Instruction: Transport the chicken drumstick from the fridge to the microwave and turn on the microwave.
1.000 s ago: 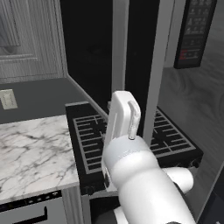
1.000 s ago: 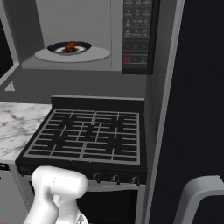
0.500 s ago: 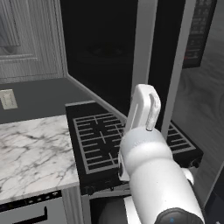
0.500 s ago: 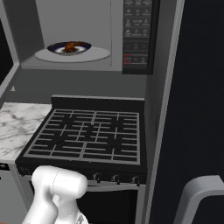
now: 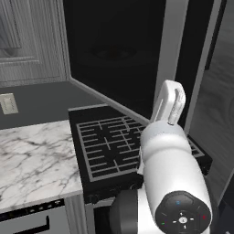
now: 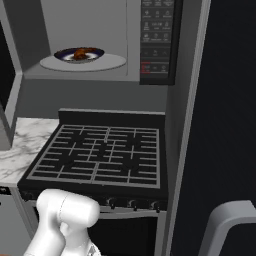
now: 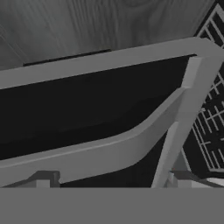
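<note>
Drumstick (image 6: pixel 80 53) plated inside the open microwave (image 6: pixel 157 45).
My hand (image 7: pixel 109 183) is released and empty, its fingers just beside the microwave door's (image 7: pixel 105 109) edge, stove (image 6: pixel 100 155) below.

Glossy white rounded arm (image 5: pixel 169 160) with a dark end cap bearing small coloured dots.

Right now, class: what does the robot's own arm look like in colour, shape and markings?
The arm is glossy white with rounded, tube-like segments and a dark joint. A black round cap carries small blue, red and green marks. A flat white looped link rises above it.
</note>
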You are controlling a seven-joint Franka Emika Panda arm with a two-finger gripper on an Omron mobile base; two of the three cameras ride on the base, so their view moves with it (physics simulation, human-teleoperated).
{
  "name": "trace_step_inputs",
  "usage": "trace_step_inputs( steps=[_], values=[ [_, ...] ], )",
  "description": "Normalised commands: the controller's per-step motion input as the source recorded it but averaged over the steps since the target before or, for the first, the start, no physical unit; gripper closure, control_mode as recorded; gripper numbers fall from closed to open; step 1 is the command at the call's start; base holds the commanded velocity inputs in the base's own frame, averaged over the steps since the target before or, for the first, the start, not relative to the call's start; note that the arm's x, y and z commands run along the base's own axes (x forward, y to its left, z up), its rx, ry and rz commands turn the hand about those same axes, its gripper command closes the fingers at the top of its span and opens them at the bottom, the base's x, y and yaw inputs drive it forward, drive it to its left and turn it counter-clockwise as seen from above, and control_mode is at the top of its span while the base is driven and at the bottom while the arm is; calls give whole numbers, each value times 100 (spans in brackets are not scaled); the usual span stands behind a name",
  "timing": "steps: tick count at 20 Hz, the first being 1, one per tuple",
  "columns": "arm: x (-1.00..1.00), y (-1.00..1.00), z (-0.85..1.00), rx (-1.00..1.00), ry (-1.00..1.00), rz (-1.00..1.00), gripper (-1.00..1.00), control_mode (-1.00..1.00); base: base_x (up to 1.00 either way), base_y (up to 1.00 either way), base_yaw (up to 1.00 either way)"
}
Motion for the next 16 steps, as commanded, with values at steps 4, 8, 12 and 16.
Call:
trace_step_inputs(
  steps=[4, 8, 12, 16],
  values=[
    [22, -47, 0, 1, 0, -12, -100, -100, 0, 0, 0],
    [26, -45, 0, 1, 0, -12, -100, -100, 0, 0, 0],
    [30, -42, 0, 0, 1, -13, -100, -100, 0, 0, 0],
    [31, -34, 0, 0, 1, -11, -100, -100, 0, 0, 0]
  ],
)
